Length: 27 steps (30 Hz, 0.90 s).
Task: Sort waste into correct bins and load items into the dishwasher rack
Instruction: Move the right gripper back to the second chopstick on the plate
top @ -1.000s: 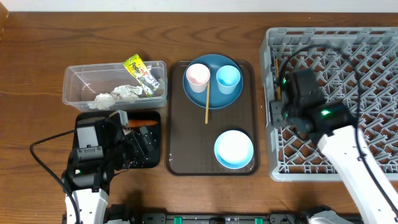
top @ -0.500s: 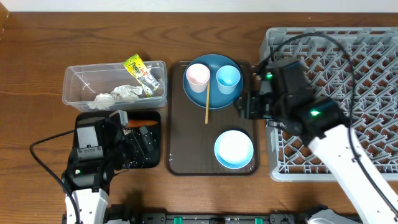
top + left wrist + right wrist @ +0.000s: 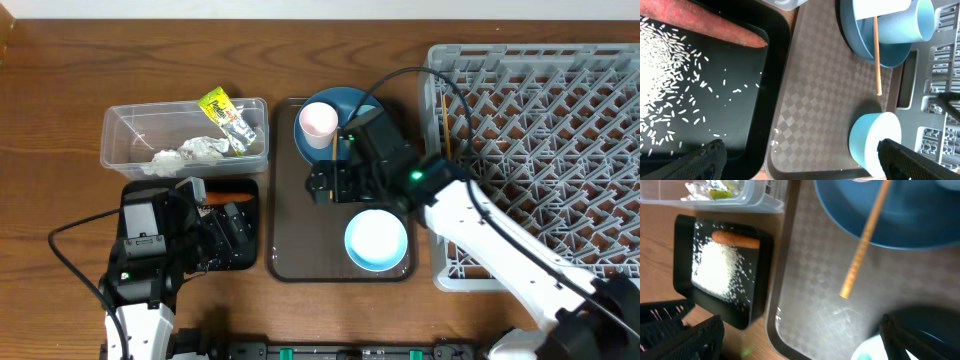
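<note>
On the blue plate (image 3: 347, 104) (image 3: 875, 47) stand a pink cup (image 3: 319, 121) and a light blue cup (image 3: 914, 22), the latter mostly under my right arm in the overhead view. One wooden chopstick (image 3: 332, 148) (image 3: 864, 242) leans off the plate onto the brown tray (image 3: 300, 225). The white bowl (image 3: 376, 240) (image 3: 875, 140) sits at the tray's front. My right gripper (image 3: 330, 184) (image 3: 800, 340) hangs open over the tray by the chopstick's lower end. Over the black tray (image 3: 252, 255) (image 3: 775, 100), which holds rice (image 3: 670, 85) and a carrot (image 3: 228, 197) (image 3: 715, 32), my left gripper (image 3: 232, 238) (image 3: 802, 160) is open.
The clear tub (image 3: 130, 135) at back left holds crumpled paper (image 3: 190, 152) and a yellow-green wrapper (image 3: 228, 118). The grey dishwasher rack (image 3: 540, 150) fills the right side, with another chopstick (image 3: 446, 135) lying near its left wall.
My right arm swung left from the rack's left edge to over the brown tray, and its jaws opened wider. The left arm has not moved.
</note>
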Each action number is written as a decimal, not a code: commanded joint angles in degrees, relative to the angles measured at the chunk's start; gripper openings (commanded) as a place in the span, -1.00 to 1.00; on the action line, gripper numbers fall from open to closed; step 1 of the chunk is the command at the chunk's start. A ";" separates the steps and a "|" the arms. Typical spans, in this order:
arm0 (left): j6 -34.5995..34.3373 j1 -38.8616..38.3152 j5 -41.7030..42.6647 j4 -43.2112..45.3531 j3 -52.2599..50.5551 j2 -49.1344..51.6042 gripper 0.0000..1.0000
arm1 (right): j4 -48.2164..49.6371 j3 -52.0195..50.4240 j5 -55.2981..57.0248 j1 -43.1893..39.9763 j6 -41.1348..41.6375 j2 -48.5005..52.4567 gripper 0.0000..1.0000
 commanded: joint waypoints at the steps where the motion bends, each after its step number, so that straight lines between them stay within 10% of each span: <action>1: 0.57 0.28 -0.57 -0.11 0.90 -0.09 0.97 | 1.40 -0.37 -0.44 0.92 1.75 1.42 0.98; 3: 0.57 0.28 -0.57 -0.11 0.90 -0.09 0.97 | 1.62 -0.37 -0.13 0.90 1.79 1.55 0.92; 8: 0.57 0.28 -0.57 -0.11 0.90 -0.09 0.97 | 1.53 -0.37 2.45 0.92 2.56 1.62 -0.17; 11: 0.57 0.28 -0.57 -0.11 0.90 -0.09 0.97 | 1.36 -0.39 3.80 0.96 4.68 1.90 -0.42; 27: 0.57 0.28 -0.57 -0.11 0.90 -0.09 0.97 | 3.08 -0.46 6.88 0.96 9.86 9.60 -0.27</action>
